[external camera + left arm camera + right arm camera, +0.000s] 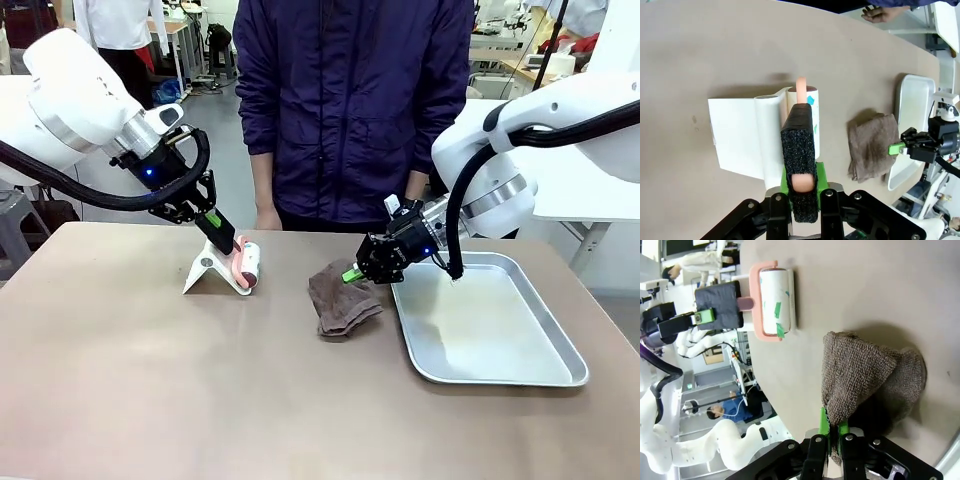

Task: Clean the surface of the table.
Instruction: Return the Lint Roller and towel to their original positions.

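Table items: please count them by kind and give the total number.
Lint roller: 1
White stand: 1
Brown cloth: 1
Metal tray: 1
Total: 4

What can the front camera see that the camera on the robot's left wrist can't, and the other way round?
Front view alone: most of the person's dark jacket across the table, and the left gripper seen from outside, reaching down to the lint roller.

Left wrist view alone: a close look at the foam-padded handle clamped between its fingers, above the roller's white stand.

Both: the brown cloth, pinched by the right gripper, and the metal tray.
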### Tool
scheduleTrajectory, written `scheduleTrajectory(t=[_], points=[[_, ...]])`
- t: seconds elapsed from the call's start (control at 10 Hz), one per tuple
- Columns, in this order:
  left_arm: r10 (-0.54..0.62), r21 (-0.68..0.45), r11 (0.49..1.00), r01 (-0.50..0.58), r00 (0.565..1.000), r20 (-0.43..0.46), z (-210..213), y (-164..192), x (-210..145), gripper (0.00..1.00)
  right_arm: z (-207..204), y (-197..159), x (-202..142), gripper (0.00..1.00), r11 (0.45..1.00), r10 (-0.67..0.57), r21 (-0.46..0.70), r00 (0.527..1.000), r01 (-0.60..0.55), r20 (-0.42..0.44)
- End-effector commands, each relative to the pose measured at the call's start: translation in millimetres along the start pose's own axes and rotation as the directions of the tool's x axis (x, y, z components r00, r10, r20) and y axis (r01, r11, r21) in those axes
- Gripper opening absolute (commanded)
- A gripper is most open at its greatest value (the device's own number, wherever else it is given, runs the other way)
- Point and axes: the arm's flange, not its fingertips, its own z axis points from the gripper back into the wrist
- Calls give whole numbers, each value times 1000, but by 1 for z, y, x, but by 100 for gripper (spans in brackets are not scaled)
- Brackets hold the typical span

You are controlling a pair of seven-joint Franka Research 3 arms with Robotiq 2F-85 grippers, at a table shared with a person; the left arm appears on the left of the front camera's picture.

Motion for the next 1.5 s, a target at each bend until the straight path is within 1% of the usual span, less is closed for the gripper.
scheduleTrajectory(t=[0.0,0.1,0.2,0.3,0.4,0.5,0.7,0.8,0.9,1.1,1.3,1.4], points=[[18,46,999,-19,1000,25,-4,-3,1,22,-2,3,6,7,1000,6,26,1000,-6,3],[17,52,998,-18,1000,22,-4,-2,1,22,-2,2,6,7,1000,9,22,1000,-9,-6],[19,50,999,-20,1000,22,-3,-2,1,63,-3,3,5,27,999,24,39,1000,-24,-7],[20,51,999,-21,1000,21,-3,-1,1,80,-3,3,5,64,999,28,40,999,-27,-19],[23,52,998,-25,999,27,-1,0,0,100,-2,3,5,84,998,25,50,1000,-24,-18],[28,54,998,-30,999,41,3,2,-1,100,-2,2,5,100,998,30,56,999,-29,-14],[43,46,998,-46,997,64,12,9,-5,100,0,0,4,100,998,28,59,1000,-28,-7],[52,34,998,-55,995,80,18,15,-9,100,3,-1,3,99,998,24,50,1000,-24,-2],[53,28,998,-56,995,86,25,21,-16,100,7,0,1,100,1000,13,27,1000,-14,8],[38,-22,999,-36,995,98,48,36,-39,100,17,6,-4,100,999,1,-44,999,0,35],[17,-81,997,-6,992,127,71,46,-65,100,36,27,-12,100,989,34,-147,998,-25,61],[3,-104,994,12,989,146,78,49,-74,100,47,38,-15,100,978,38,-208,996,-20,80]])
